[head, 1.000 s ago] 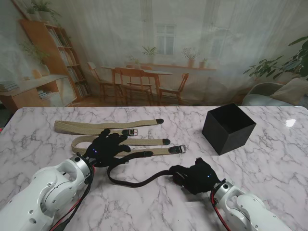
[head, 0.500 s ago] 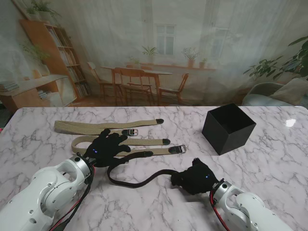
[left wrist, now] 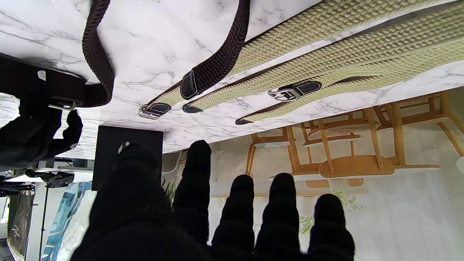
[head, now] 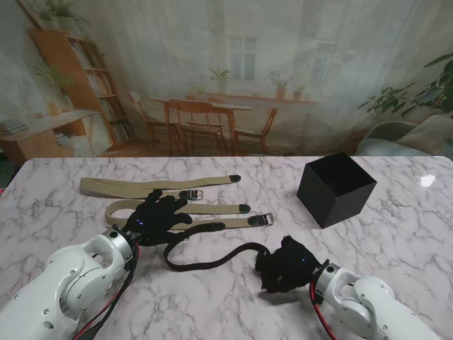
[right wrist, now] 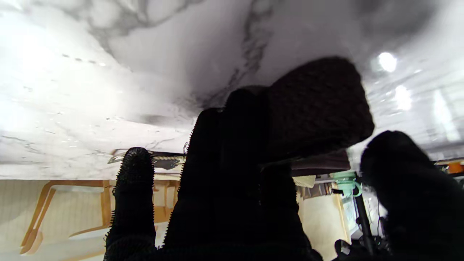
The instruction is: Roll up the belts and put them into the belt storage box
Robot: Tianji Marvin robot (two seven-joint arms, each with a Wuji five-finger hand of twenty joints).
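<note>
A dark brown woven belt [head: 212, 256] curves across the marble table from my left hand [head: 157, 217] to my right hand [head: 285, 264]. The right hand is half open at the belt's rolled end [right wrist: 319, 105], lifted slightly off the table. My left hand hovers with fingers spread over the belt's other end and over the tan belts [head: 141, 185]. The left wrist view shows the dark belt [left wrist: 221, 61] lying over the tan belts [left wrist: 326, 54], with their buckles [left wrist: 279, 94] visible. The black storage box [head: 335, 188] stands at the far right, open side up.
Two folded tan belts lie side by side in front of my left hand, their tips and buckles [head: 267, 219] pointing right. The table's far edge [head: 233, 159] runs behind them. Bare marble [head: 396, 234] lies between my right hand and the box.
My right hand has rolled and drawn the dark belt's end toward me and slightly right. The belt's loop has straightened and shifted. The left hand has stayed in place.
</note>
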